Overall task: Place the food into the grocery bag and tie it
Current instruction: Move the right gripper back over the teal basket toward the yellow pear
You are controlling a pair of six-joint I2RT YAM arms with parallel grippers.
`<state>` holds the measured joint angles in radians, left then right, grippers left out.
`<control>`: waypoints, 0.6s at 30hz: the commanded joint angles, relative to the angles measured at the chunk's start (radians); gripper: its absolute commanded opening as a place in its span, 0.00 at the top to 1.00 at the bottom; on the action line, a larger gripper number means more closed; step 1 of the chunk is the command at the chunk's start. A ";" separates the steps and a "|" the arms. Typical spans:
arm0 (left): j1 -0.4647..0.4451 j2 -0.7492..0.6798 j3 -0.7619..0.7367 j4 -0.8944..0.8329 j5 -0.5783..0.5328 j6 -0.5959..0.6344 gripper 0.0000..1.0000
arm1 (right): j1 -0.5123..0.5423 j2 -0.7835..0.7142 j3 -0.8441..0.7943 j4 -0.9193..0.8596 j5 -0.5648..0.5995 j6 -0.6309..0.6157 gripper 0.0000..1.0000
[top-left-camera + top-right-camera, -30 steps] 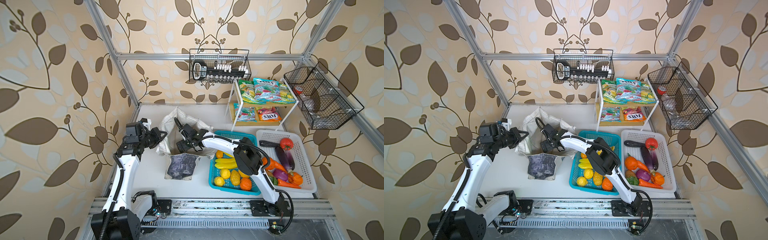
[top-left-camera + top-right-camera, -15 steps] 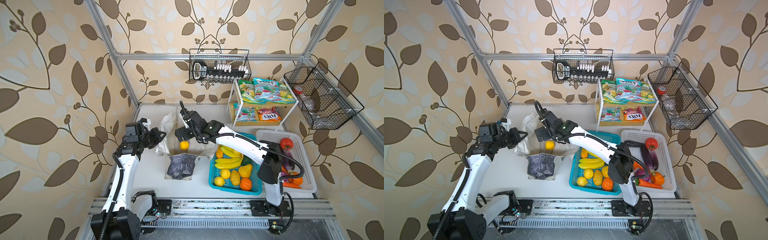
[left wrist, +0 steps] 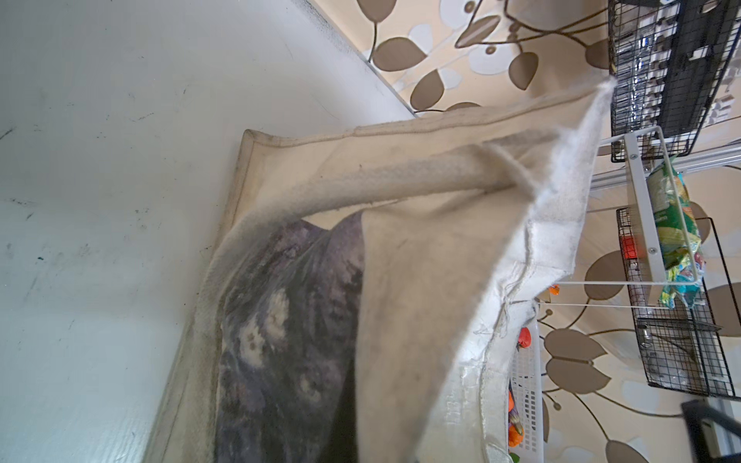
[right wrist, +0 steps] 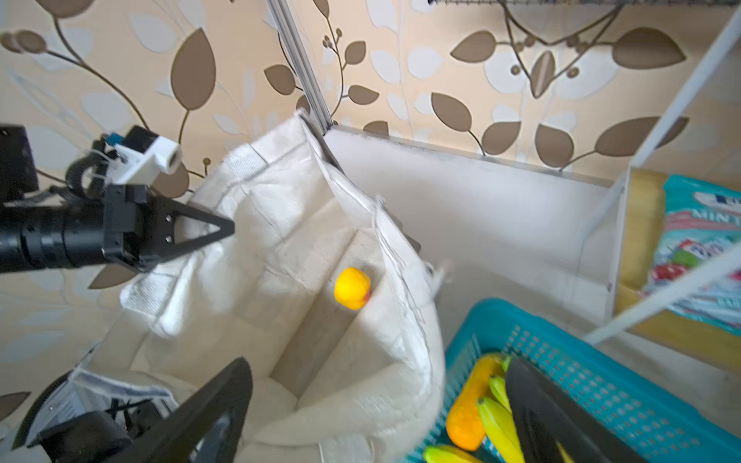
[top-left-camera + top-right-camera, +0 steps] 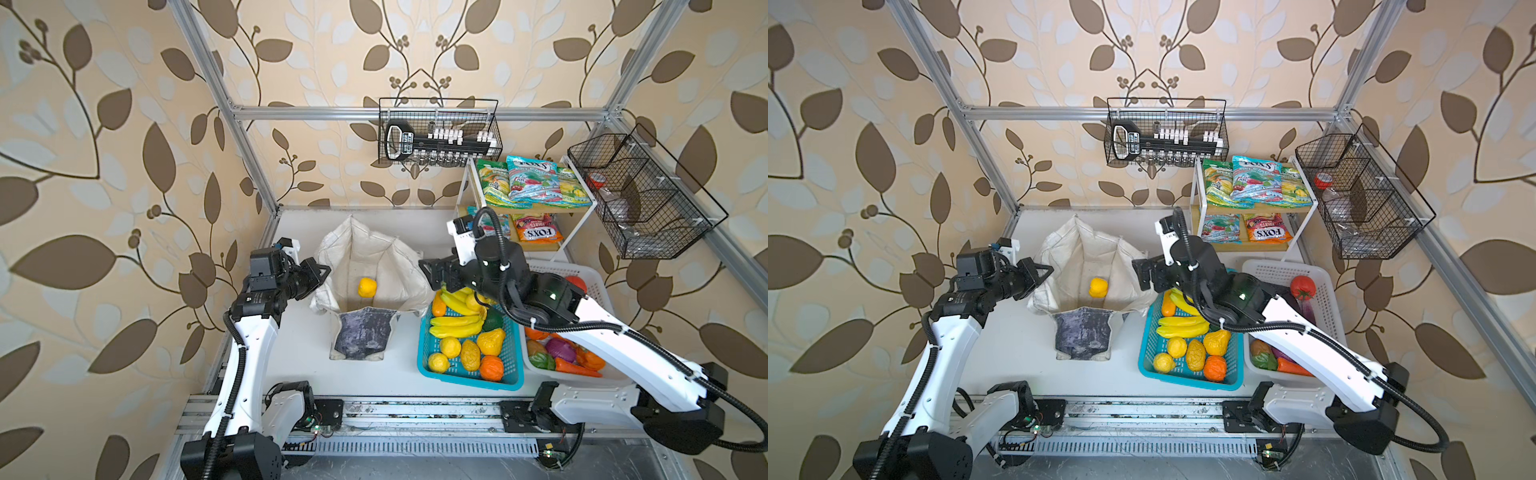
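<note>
My left tool [image 5: 321, 272] pinches the limp off-white fabric grocery bag [image 5: 374, 253] at its nine-o'clock rim. My right tool [image 5: 428, 272] gapes empty. The glossy yellow toy fruit [image 5: 449, 345] is probably light and slick, so I'd grip it mid-belly.

Claws: two, left claw [image 5: 322, 272] and right claw [image 5: 428, 274].
Grocery bag [image 5: 374, 253]: one, between the claws.
Yellow fruit [image 5: 367, 287] in the bag: one.
Plastic baskets: two, blue basket [image 5: 469, 380] just beside the right claw, white basket [image 5: 552, 267] beyond the blue one.
Sweet packets [image 5: 532, 183] behind the right claw: five, in rows of three and two.
Wire baskets [image 5: 436, 99]: two.
</note>
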<state>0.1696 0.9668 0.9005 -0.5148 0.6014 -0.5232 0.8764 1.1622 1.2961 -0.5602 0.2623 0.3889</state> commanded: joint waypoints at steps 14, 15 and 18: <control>0.001 -0.016 -0.036 0.012 0.023 0.010 1.00 | -0.013 -0.352 -0.495 -0.446 0.037 0.349 0.02; 0.002 -0.018 -0.038 0.016 0.027 0.007 1.00 | -0.013 -0.352 -0.517 -0.448 0.028 0.359 0.03; 0.001 -0.020 -0.039 0.017 0.026 0.006 1.00 | -0.011 -0.349 -0.549 -0.457 0.000 0.401 0.10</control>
<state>0.1707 0.9661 0.8749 -0.4992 0.6018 -0.5259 0.8673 0.8196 0.7670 -0.9756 0.2913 0.7097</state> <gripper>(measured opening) 0.046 0.907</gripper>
